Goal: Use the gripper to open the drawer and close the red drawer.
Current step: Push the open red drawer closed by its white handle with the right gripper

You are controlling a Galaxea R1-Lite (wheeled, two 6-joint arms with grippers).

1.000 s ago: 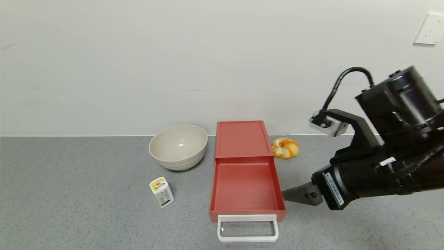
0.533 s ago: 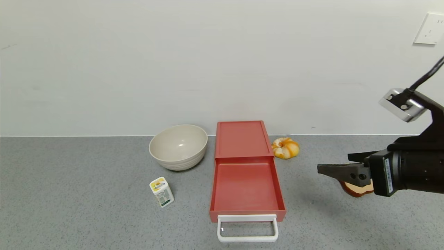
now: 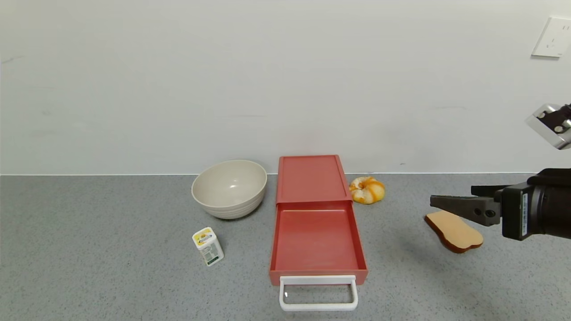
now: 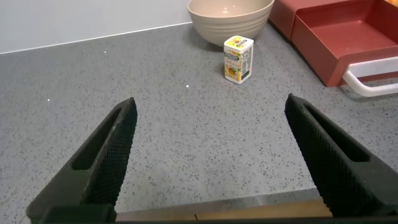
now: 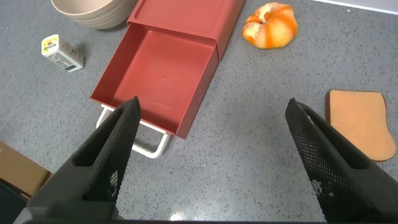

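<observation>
The salmon-red drawer (image 3: 312, 178) stands at the middle of the grey counter with its tray (image 3: 316, 238) slid out toward me and empty. Its white loop handle (image 3: 318, 292) lies at the near end. The drawer also shows in the right wrist view (image 5: 163, 73) and at the edge of the left wrist view (image 4: 339, 31). My right gripper (image 3: 453, 203) is open and empty, held above the counter well to the right of the tray, over a slice of toast (image 3: 454, 231). My left gripper (image 4: 211, 140) is open and empty over bare counter, left of the drawer; it is out of the head view.
A beige bowl (image 3: 229, 188) stands left of the drawer box, and a small yellow-and-white carton (image 3: 208, 246) stands in front of it. An orange-and-white pastry (image 3: 366, 190) lies right of the box. The wall runs behind, with a socket (image 3: 553, 37).
My right gripper has drawn back from the tray's right side, rising and moving right toward the frame's edge. The toast it hid now shows. The drawer has not moved.
</observation>
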